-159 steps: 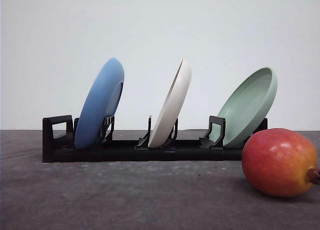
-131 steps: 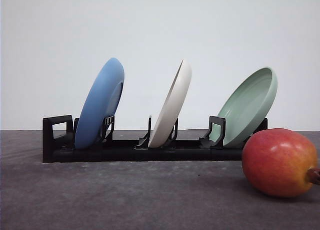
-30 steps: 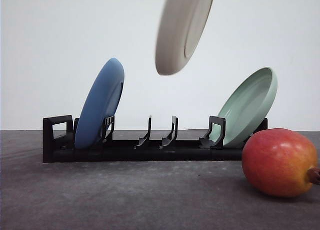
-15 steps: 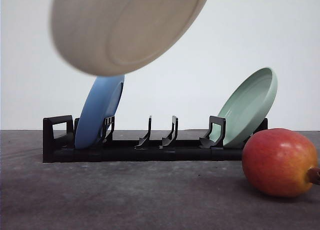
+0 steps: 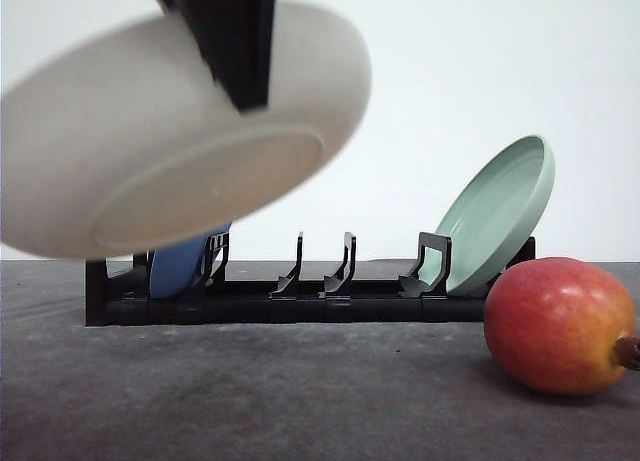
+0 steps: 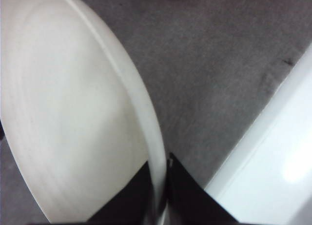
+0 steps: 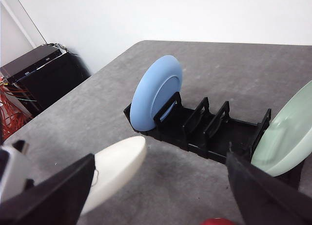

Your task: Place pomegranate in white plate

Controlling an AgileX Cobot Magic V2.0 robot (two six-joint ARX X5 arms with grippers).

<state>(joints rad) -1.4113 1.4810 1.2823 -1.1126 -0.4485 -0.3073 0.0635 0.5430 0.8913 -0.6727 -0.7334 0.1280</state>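
Observation:
The white plate (image 5: 150, 171) hangs tilted in the air above the table's left side, with my left gripper (image 5: 248, 91) shut on its upper rim. In the left wrist view the plate's rim (image 6: 146, 137) runs down between the two black fingers of the left gripper (image 6: 158, 205). The pomegranate (image 5: 560, 326), red and yellow-orange, lies on the grey table at the right front. From the right wrist I see the white plate (image 7: 114, 171) edge-on and a red sliver of the pomegranate (image 7: 214, 221). My right gripper (image 7: 161, 159) stands open, its fingers (image 7: 48, 195) wide apart over the table.
A black dish rack (image 5: 320, 291) stands across the back of the table, its middle slots bare. A blue plate (image 5: 185, 266) leans at its left end, mostly hidden behind the white plate. A pale green plate (image 5: 500, 216) leans at its right end, just behind the pomegranate.
The white plate has left the rack's middle slot, risen, then swung left, lower and toward the camera. The pomegranate and the other two plates have not moved.

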